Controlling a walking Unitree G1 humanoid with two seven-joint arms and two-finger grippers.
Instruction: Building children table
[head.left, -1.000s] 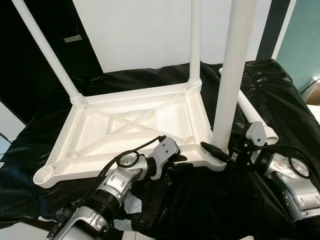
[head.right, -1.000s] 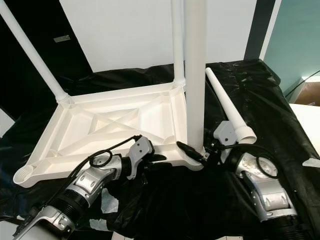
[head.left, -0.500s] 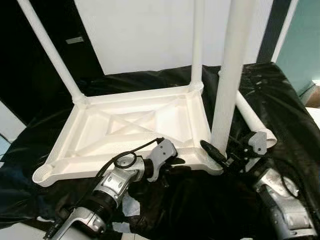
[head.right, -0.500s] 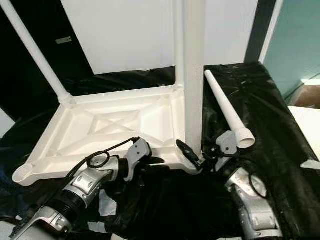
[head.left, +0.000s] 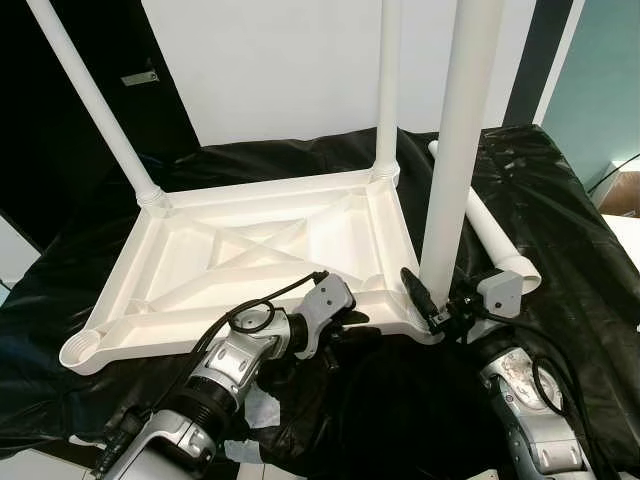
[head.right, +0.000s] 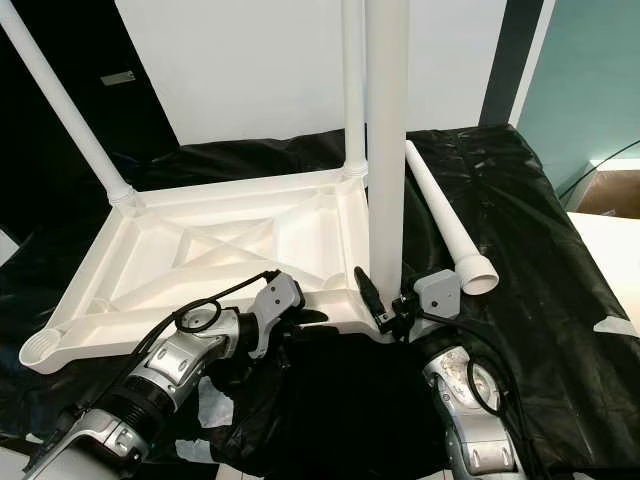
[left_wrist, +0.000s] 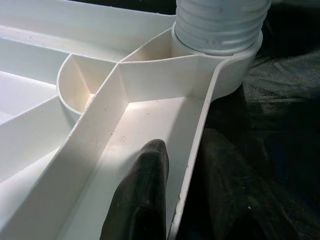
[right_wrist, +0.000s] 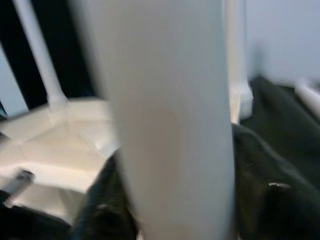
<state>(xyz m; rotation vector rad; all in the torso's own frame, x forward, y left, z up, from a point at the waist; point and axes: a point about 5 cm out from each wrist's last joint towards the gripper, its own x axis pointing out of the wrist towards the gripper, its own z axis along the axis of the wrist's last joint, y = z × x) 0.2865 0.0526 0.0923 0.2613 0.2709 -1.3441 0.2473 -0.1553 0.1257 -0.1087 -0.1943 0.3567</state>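
A white children's table top (head.left: 250, 255) lies upside down on black cloth. Three white legs stand in its corner sockets: far left (head.left: 95, 105), far right (head.left: 388, 90) and near right (head.left: 455, 150). The near left socket (head.left: 80, 352) holds nothing. A loose leg (head.left: 490, 235) lies on the cloth to the right. My left gripper (head.left: 350, 325) is shut on the top's near rim (left_wrist: 200, 115), one finger (left_wrist: 150, 170) inside it and one outside. My right gripper (head.left: 440, 310) is clamped around the base of the near right leg (right_wrist: 170, 120).
Black cloth (head.left: 560, 200) covers the whole work surface, wrinkled and draped over its edges. A white wall stands behind, a dark panel at the far left, and a teal wall at the right. Pale scraps (head.left: 262, 405) lie under my left forearm.
The head view has wobbled. My right forearm has swung in closer below its gripper, which stays at the leg's base. The left gripper keeps its hold on the rim.
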